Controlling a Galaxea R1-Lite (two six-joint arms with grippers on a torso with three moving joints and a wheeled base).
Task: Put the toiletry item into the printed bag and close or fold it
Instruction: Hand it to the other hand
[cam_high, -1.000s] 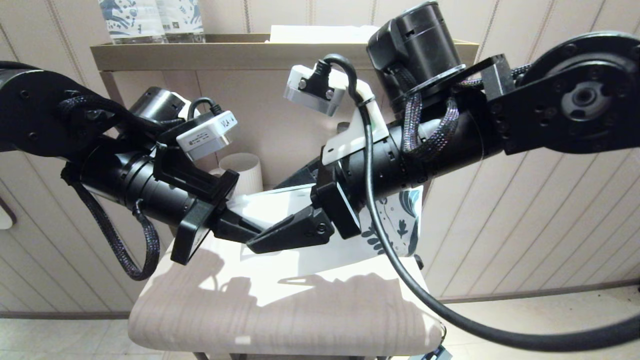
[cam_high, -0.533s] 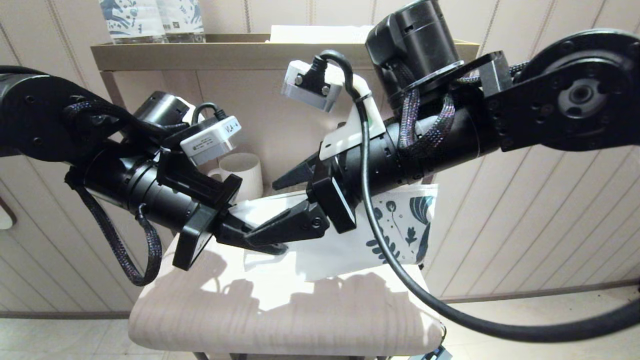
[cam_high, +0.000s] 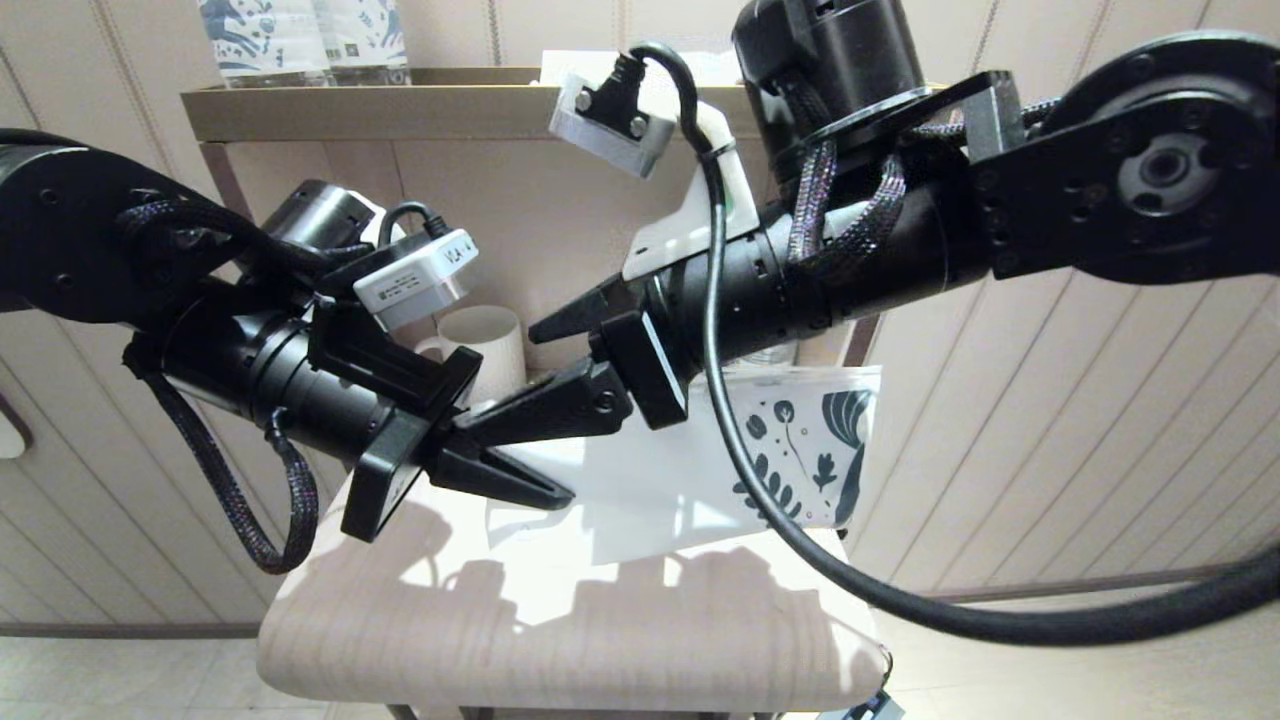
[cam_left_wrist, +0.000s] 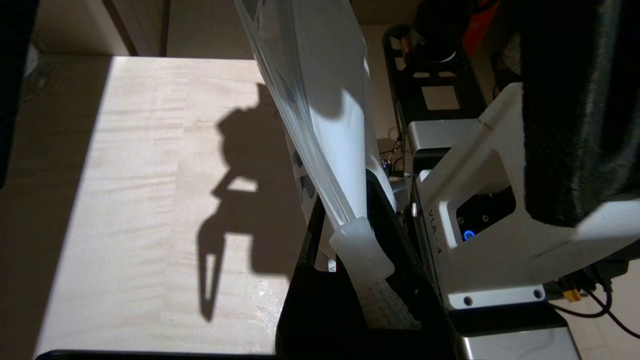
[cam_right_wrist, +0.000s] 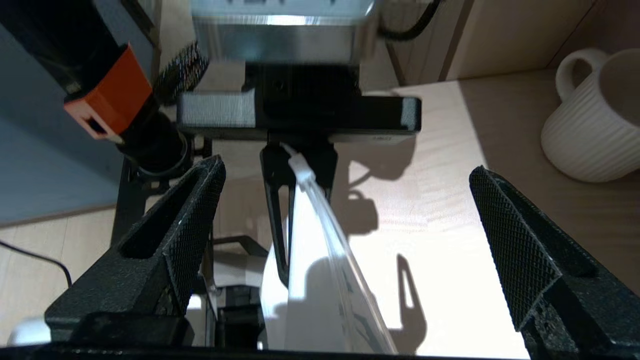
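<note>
The printed bag (cam_high: 660, 490), frosted white with dark teal leaf prints at its right end, hangs edge-up over the pale table top (cam_high: 560, 640). My left gripper (cam_high: 545, 492) is shut on the bag's left end; in the left wrist view the black fingers pinch the bag (cam_left_wrist: 320, 100) just beyond its white slider clip (cam_left_wrist: 357, 240). Just above the bag's top edge my right gripper (cam_high: 510, 378) stands wide open, and nothing sits between its textured fingers (cam_right_wrist: 200, 210). The bag (cam_right_wrist: 310, 280) runs below that gap. The toiletry item is partly in view behind the bag's top edge, under my right arm.
A ribbed white mug (cam_high: 490, 340) stands behind the grippers, close to the right gripper's far finger (cam_right_wrist: 595, 125). Behind it is a beige cabinet with a shelf (cam_high: 400, 100) carrying two patterned bottles (cam_high: 300, 40) and a white sheet (cam_high: 640, 65).
The right gripper has risen off the bag and stayed open. The bag's printed end has come further into sight on the right. The left gripper has kept its hold.
</note>
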